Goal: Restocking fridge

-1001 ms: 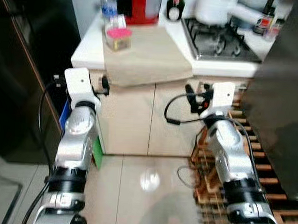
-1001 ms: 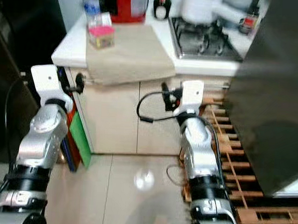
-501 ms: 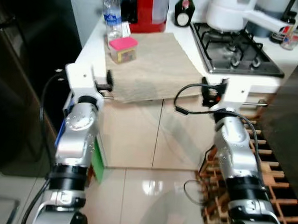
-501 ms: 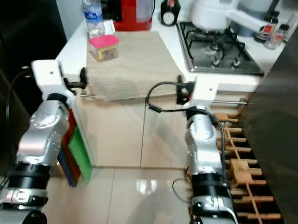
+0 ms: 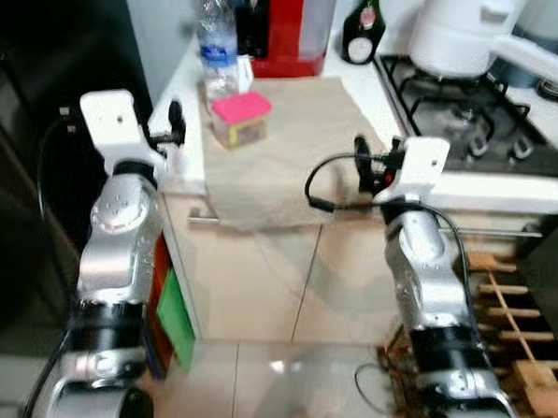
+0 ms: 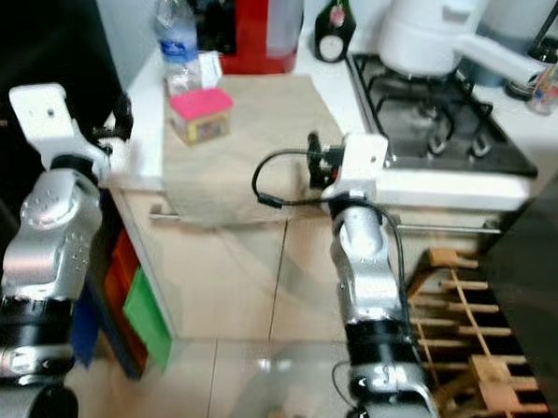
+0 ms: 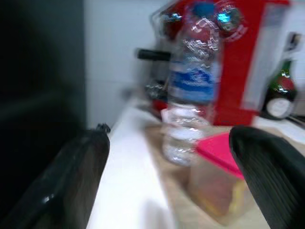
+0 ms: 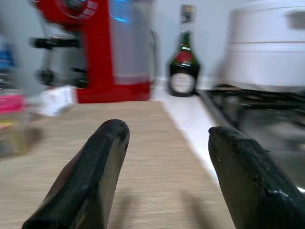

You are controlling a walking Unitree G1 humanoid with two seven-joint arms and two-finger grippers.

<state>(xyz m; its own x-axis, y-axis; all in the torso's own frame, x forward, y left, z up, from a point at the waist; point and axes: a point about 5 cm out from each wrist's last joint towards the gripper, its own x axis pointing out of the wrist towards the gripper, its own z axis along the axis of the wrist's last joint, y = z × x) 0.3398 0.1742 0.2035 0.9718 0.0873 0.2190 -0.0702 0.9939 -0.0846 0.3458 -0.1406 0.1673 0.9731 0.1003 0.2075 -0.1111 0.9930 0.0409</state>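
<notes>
At the tabletop (image 5: 190, 120) edge, left hand (image 7: 167, 181) and right hand (image 8: 162, 176) are being held open, empty, before the pink-lidded container (image 5: 240, 119).

Both silver arms are raised forward at about the same height, the left gripper (image 7: 167, 186) and the right gripper (image 8: 164, 176) each with black fingers spread apart, holding nothing

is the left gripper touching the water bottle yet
Apart. In the left wrist view the left gripper's open fingers sit short of the water bottle, with bare counter between.
</notes>
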